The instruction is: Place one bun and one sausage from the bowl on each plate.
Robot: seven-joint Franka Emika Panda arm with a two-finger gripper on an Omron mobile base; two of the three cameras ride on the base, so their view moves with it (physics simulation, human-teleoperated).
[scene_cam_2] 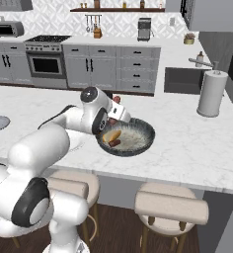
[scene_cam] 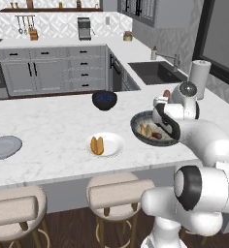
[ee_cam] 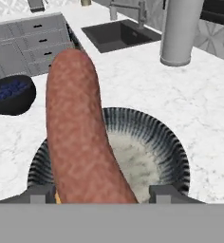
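Two plates are sitting on the white marble island I am working over: a white plate carrying one bun, and a grey-blue plate far off toward the left edge. I am seeing the gripper clamping a sausage that is rising up between the fingertips, right above the wide dark-grey bowl. In that bowl another bun and a second sausage are lying side by side on the speckled inside. A smaller dark-blue bowl is standing further back on the island. A paper towel roll is standing upright near the sink, which is sunk into the counter behind. Grey cabinets are lining the far wall, with an oven, a coffee machine and a shelf above. Padded stools are tucked beneath the island's near edge.
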